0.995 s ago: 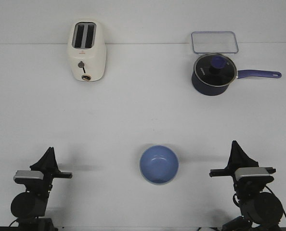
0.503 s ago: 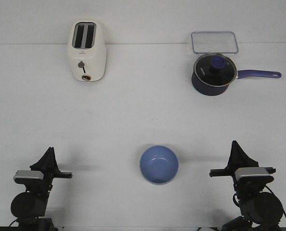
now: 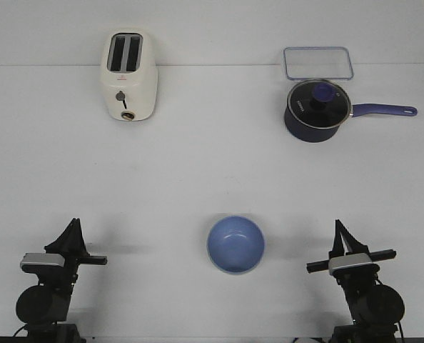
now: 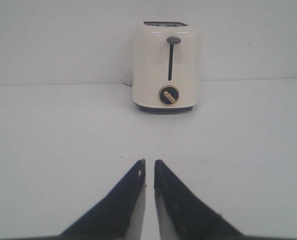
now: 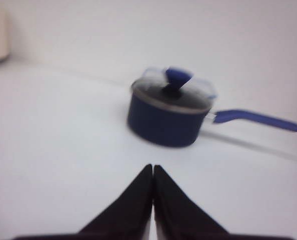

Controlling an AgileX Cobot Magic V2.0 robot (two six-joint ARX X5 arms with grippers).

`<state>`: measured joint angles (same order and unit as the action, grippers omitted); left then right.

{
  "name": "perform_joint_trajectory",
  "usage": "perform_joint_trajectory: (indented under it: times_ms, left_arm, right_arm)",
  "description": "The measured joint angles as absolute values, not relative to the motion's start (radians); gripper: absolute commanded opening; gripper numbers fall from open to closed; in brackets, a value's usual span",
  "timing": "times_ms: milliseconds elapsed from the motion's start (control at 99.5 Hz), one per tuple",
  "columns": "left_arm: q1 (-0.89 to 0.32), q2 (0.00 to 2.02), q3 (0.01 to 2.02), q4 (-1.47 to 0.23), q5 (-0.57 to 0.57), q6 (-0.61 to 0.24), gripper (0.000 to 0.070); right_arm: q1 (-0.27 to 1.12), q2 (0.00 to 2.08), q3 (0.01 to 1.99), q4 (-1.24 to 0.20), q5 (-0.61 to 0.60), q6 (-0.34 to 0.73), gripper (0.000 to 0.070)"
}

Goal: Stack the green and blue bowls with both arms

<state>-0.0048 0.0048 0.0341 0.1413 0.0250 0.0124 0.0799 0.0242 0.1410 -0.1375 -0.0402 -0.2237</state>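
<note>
The periwinkle blue bowl [image 3: 235,244] stands upright and empty on the white table near its front edge, midway between my two arms. The green bowl is not in view. My left gripper [image 3: 74,223] rests at the front left, well left of the bowl; in the left wrist view [image 4: 149,162] its jaws stand a thin slit apart with nothing between them. My right gripper [image 3: 338,227] is at the front right, right of the bowl; in the right wrist view [image 5: 153,166] its jaws are pressed together and empty. Neither wrist view shows a bowl.
A cream toaster [image 3: 128,77] stands at the back left, also in the left wrist view [image 4: 165,67]. A dark navy saucepan [image 3: 313,113] with glass lid and long handle stands at the back right, also in the right wrist view [image 5: 166,117]. A clear lidded container [image 3: 318,62] lies behind it.
My right arm has shifted slightly left and its wrist has turned; its wrist view is blurred. The left arm and the blue bowl have not moved.
</note>
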Motion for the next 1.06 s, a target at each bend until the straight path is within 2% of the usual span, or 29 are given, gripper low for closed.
perform_joint_trajectory:
  times_ms: [231, 1056]
  left_arm:
    - [-0.005, 0.005, 0.034, 0.142, 0.025, 0.012, 0.0015]
    - [-0.005, 0.005, 0.034, 0.141, 0.025, 0.012, 0.0015]
  right_arm:
    - [0.050, 0.001, 0.018, -0.016, -0.078, -0.274, 0.0000]
    - [0.051, 0.001, 0.015, -0.010, -0.103, -0.284, 0.0000]
